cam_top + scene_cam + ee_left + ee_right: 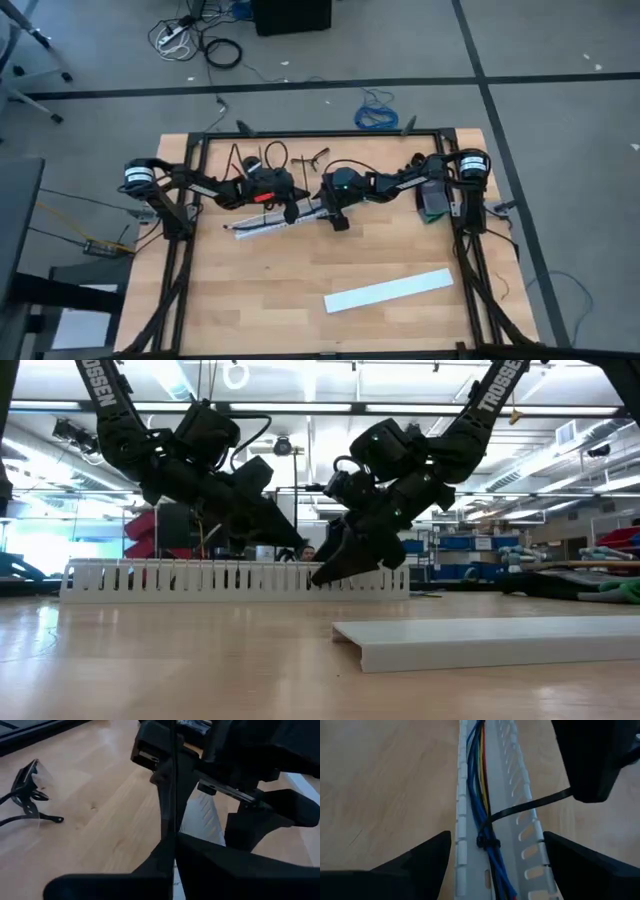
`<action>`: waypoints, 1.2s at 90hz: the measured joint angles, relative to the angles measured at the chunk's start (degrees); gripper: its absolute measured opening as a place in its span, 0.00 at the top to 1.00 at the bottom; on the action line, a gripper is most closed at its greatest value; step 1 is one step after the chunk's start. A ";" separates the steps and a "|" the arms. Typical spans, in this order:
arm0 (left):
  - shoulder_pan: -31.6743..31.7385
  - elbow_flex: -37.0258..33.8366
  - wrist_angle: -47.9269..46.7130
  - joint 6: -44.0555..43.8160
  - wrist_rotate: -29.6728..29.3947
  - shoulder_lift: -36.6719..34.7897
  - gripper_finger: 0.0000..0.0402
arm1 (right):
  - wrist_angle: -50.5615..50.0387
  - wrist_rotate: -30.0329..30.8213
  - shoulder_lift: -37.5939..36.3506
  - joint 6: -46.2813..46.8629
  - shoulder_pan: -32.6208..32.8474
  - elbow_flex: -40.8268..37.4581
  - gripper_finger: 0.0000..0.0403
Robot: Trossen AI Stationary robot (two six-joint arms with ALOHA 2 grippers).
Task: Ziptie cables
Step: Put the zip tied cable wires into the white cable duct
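cables (482, 795) lie in slotted strip (520, 805) | black ziptie (488, 841) looped round | right gripper (495, 865) jaws apart | left gripper (172, 840) clamped on tail | advise steady straight pull.

A: What colour is the long slotted plastic channel (520, 815)?

B: White, with a regular row of slots along each wall. The bundle of thin wires (479, 780) lying in it is mostly blue, with yellow and red strands.

A: And the thin plastic zip tie (530, 805) around them?

B: Black.

A: The tabletop (300, 280)?

B: Pale wood planks, with a black frame. The flat rectangular lid (388, 291) on it is white.
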 joint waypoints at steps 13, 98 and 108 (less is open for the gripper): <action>0.00 0.00 -0.18 -0.02 0.02 0.00 1.00 | 0.05 0.01 0.00 0.02 0.00 0.00 0.28; 1.66 0.38 -0.33 3.97 0.01 0.29 1.00 | 2.49 1.99 -0.04 -0.12 0.79 -0.04 0.43; 1.65 2.42 -0.09 4.48 2.87 2.78 1.00 | 2.48 1.92 -0.04 -0.13 0.77 -0.05 0.43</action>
